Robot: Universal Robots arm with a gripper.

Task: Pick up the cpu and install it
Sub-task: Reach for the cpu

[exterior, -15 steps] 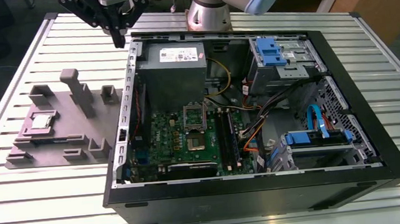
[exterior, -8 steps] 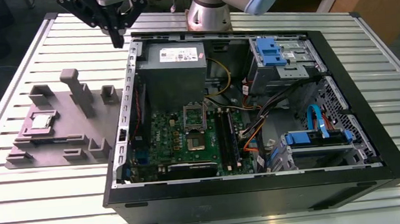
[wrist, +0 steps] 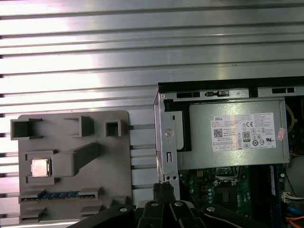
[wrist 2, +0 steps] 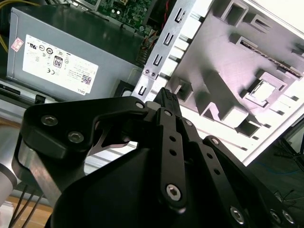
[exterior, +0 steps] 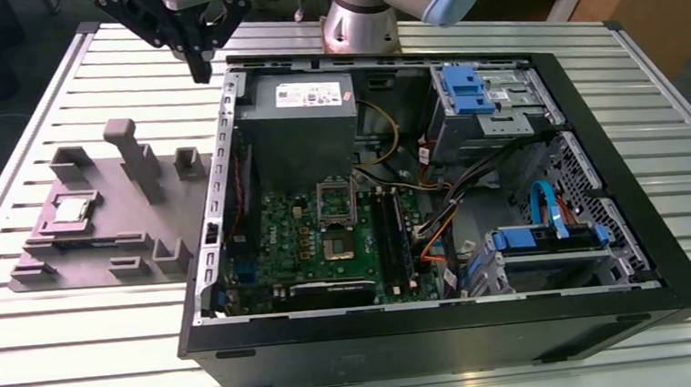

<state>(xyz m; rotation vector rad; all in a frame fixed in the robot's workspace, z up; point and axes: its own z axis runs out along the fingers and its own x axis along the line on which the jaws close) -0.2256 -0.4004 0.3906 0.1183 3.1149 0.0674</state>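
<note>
The claw [exterior: 201, 71] hangs with its black fingers drawn together to a single tip, gripping nothing. In the exterior view it sits above the far corner of the open computer case [exterior: 453, 332], on the exterior view's left side. In both wrist views the joined tip [wrist 2: 166, 97] [wrist: 164, 190] lies over the case's metal side wall, just beside the grey power supply [wrist: 232, 137]. The mauve-grey tray [exterior: 107, 265] with raised blocks rests on the slatted metal tabletop [exterior: 90, 357], beside the case and towards the exterior view's left. The cpu [exterior: 73, 210] lies flat in a square recess of that tray, shiny top up. It is well apart from the claw and on the side of the tray away from the case, as the first wrist view [wrist: 39, 167] and second wrist view [wrist 2: 263, 90] also show. Inside the case, the green motherboard carries the rectangular metal socket frame [exterior: 337, 214] with its dark centre, near the power supply.
</note>
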